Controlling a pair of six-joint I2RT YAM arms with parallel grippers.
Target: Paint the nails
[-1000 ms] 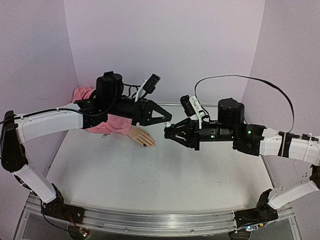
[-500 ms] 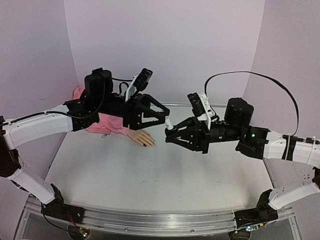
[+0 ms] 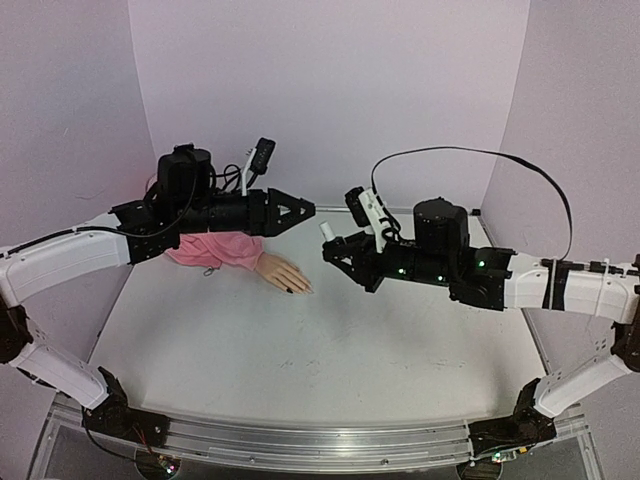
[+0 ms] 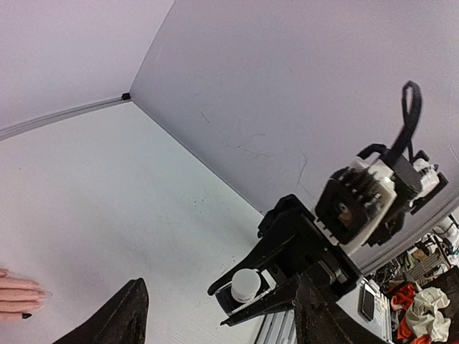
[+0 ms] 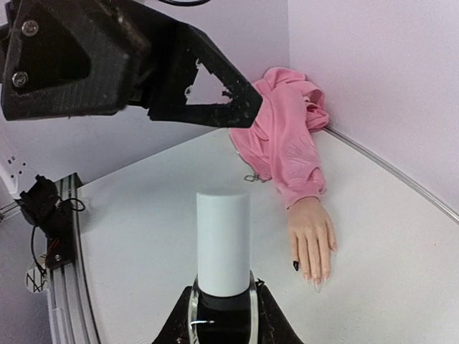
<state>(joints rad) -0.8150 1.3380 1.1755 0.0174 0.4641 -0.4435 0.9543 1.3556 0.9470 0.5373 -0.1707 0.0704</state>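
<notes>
Below the spread, empty left end effector [image 3: 306, 211], the nails [image 3: 298, 289] point toward the right end effector [image 3: 333, 252], which clamps a bottle [image 3: 327, 232]; the left has retracted.

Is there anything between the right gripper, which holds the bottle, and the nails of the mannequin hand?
Nothing visible. Only bare table lies between the bottle in the right gripper and the nails. The left gripper hangs in the air above and seems clear of that path.
</notes>
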